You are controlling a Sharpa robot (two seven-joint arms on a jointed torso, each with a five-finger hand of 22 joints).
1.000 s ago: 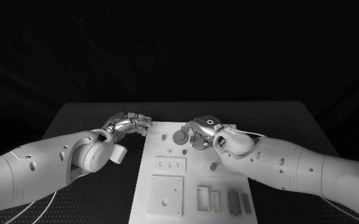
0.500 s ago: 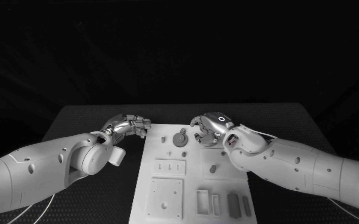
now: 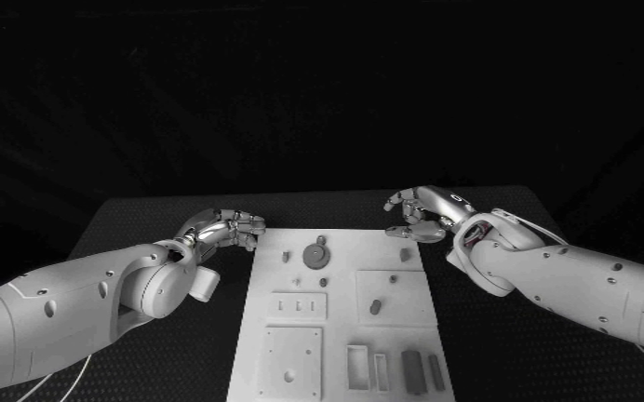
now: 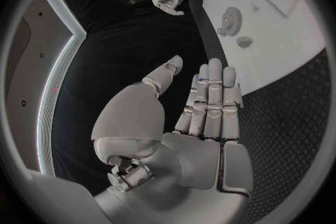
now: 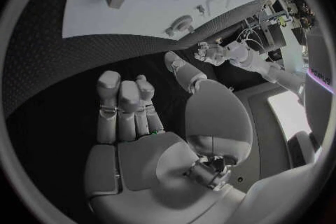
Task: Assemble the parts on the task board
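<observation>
The white task board (image 3: 352, 258) lies in the middle of the table. A round gear (image 3: 315, 255) sits on its far part, with small pegs (image 3: 407, 255) and studs around it. My left hand (image 3: 223, 227) hovers just off the board's far left corner. In the left wrist view its fingers (image 4: 210, 101) are stretched out and hold nothing, with the gear (image 4: 231, 21) ahead of them. My right hand (image 3: 424, 213) hangs over the board's far right corner. Its fingers (image 5: 122, 103) are apart and empty above the black mat.
Nearer me the board carries a plate with three slots (image 3: 300, 305), a square plate (image 3: 293, 355), upright frames (image 3: 362, 365) and dark bars (image 3: 416, 371). Black ribbed matting (image 3: 161, 211) covers the table on both sides of the board.
My right hand has lifted off the board beside the gear and moved back and to the right, to the far right corner. The left hand has barely moved.
</observation>
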